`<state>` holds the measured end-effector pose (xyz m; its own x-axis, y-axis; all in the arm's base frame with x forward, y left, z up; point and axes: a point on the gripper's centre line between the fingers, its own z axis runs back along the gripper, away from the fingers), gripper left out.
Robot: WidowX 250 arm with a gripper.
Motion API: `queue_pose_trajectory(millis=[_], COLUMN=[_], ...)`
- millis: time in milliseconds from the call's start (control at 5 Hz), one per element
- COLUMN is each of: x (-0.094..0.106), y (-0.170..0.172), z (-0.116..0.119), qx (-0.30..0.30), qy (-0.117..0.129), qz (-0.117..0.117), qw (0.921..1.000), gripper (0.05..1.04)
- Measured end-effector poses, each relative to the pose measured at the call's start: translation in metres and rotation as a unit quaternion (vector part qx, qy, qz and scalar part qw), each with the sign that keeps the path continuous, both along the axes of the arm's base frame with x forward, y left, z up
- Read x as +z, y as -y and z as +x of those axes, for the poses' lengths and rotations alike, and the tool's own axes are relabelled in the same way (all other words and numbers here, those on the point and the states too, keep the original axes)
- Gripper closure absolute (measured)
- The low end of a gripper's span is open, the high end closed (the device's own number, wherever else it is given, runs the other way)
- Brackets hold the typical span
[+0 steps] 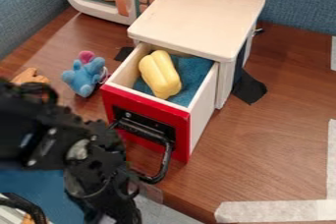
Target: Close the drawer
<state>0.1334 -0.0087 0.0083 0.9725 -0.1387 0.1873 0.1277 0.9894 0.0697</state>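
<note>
Showed the drawer [205, 102] open near mid-view, drawn out of the cream cabinet [197, 16] toward seven o'clock and carrying a soft-looking yellow toy [159, 74] on blue lining [190, 73]. Looked light but stiff, likely to slide home under a gentle, square push toward one o'clock on the red front [148, 106], rather than a pinch on the slick-looking black handle [143, 130]. Could not tell the opening of the black gripper [108, 191], toward seven o'clock from the red front, or any hold on the black handle.
</note>
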Motion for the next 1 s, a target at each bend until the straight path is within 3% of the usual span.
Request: queue_pose_trajectory(millis=[600, 1000], x=[0.013, 0.009], y=[0.005, -0.005], z=[0.025, 0.034], qx=[0.006, 0.014], qy=[0.015, 0.004], qz=[-0.012, -0.015], qw=[0.9998, 0.9998], gripper=[0.083, 0.083])
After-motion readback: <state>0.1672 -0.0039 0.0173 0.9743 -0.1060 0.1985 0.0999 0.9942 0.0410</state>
